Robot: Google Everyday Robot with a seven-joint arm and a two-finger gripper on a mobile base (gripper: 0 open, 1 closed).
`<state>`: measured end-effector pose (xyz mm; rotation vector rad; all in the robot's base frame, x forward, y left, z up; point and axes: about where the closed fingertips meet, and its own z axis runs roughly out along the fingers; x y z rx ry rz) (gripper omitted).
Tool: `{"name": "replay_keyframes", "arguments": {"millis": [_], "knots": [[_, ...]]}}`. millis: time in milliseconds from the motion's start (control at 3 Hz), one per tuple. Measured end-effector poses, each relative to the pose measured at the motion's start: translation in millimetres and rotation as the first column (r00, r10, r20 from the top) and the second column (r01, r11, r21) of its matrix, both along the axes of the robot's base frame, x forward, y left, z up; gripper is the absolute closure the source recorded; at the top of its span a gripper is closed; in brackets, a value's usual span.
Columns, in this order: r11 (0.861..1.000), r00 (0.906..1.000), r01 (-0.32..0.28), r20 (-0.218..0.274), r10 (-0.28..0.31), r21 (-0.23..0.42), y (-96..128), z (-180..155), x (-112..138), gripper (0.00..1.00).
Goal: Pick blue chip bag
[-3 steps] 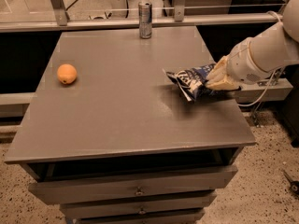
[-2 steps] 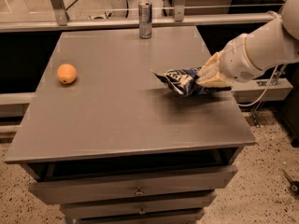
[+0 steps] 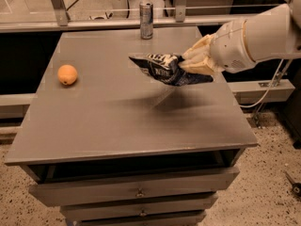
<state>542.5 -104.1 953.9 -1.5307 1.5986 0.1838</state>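
The blue chip bag [image 3: 165, 70] is a crinkly dark navy foil bag with white lettering. It hangs in the air above the right middle of the grey table [image 3: 108, 121], with its shadow on the surface below. My gripper [image 3: 192, 64] comes in from the right on a white arm and is shut on the bag's right half. The bag sticks out to the left of the cream fingers [image 3: 200, 55].
An orange fruit [image 3: 67, 74] lies on the table's left side. A silver-and-blue drink can [image 3: 146, 13] stands upright at the back edge. Drawers sit under the tabletop. A rail runs behind the table, and a cable hangs at the right.
The gripper has lifted the bag off the table and carried it up and to the left. The orange and the can have not moved.
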Motion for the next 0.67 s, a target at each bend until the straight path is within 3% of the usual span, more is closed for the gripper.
{"name": "replay_keyframes", "arguments": {"millis": [333,667], "knots": [[0.991,0.9991,0.041,0.003,-0.042,0.129,15.3,33.9,-5.5,1.0],[0.991,0.9992,0.04,0.003,-0.041,0.129,15.6,33.9,-5.6,1.0]]}}
